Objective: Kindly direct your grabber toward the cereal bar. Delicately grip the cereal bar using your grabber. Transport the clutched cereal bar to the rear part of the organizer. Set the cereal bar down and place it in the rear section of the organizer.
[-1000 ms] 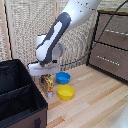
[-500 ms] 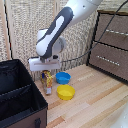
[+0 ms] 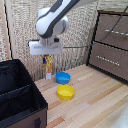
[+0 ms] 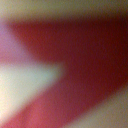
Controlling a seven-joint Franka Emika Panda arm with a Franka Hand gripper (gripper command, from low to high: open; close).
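Observation:
My grabber (image 3: 47, 59) hangs under the white block of the arm, shut on the top of the cereal bar (image 3: 48, 68). The bar is yellow-orange with a white lower end and hangs upright just above the back of the wooden table, near the wall. The organizer (image 3: 20, 102), a large black box with a divider, stands at the exterior view's lower left, with the bar above and to the right of its back corner. The wrist view is filled by a blurred red and white surface very close to the camera; nothing else can be made out there.
A blue bowl (image 3: 63, 77) sits just right of the bar and a yellow bowl (image 3: 65, 92) in front of it. A brown wooden drawer cabinet (image 3: 111, 45) stands at the exterior view's right. A woven screen forms the back wall.
The grabber has risen with the cereal bar in it, lifting the bar off the table beside the blue bowl. The bowls and organizer have not moved.

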